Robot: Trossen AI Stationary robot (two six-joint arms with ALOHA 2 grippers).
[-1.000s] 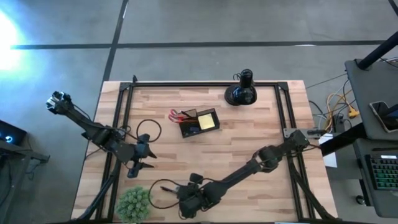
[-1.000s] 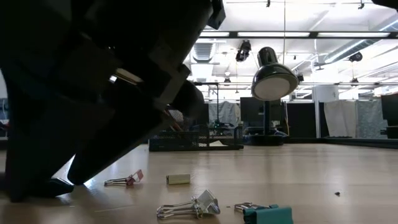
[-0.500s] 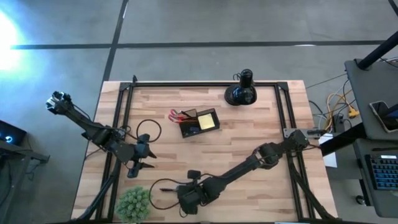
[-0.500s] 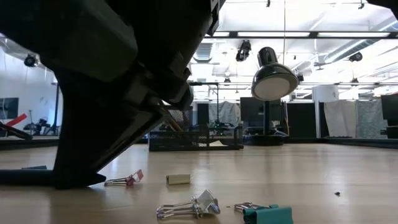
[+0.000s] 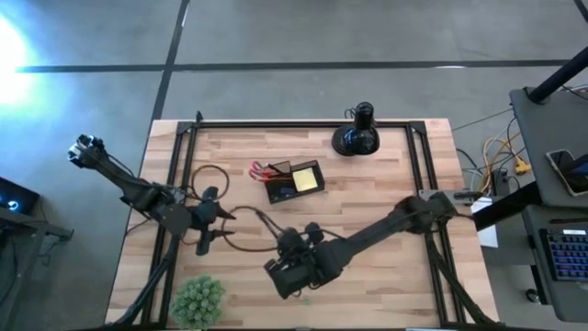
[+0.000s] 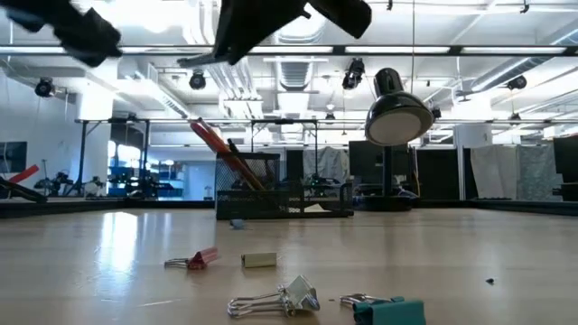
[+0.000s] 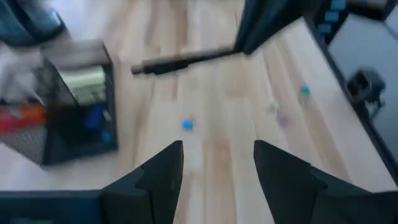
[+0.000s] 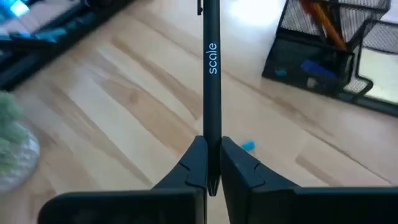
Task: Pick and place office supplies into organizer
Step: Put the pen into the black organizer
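My right gripper hovers over the table's middle near part, shut on a thin black pen printed "scale". The pen points away from it toward the far left. The dark mesh organizer stands farther back, with red-handled scissors and a yellow pad inside. A tiny blue piece lies on the wood below the pen. My left gripper is open at the table's left, facing the organizer and touching nothing. My right gripper pinches the black pen between its two fingers near one end. The fingers slant down from the table's near right. The pen runs on ahead of the fingers, in line with them. It is lifted clear of the table.
A black desk lamp stands at the far edge. A green fuzzy plant ball sits at the near left corner. Binder clips and other small pieces lie near the front edge. Dark cable loops lie by the left arm.
My right gripper has risen from the table's near edge and gone toward the middle, rolling its wrist. The black pen, which lay on the wood beside it, is now lifted clear and sticks out ahead of the fingers.
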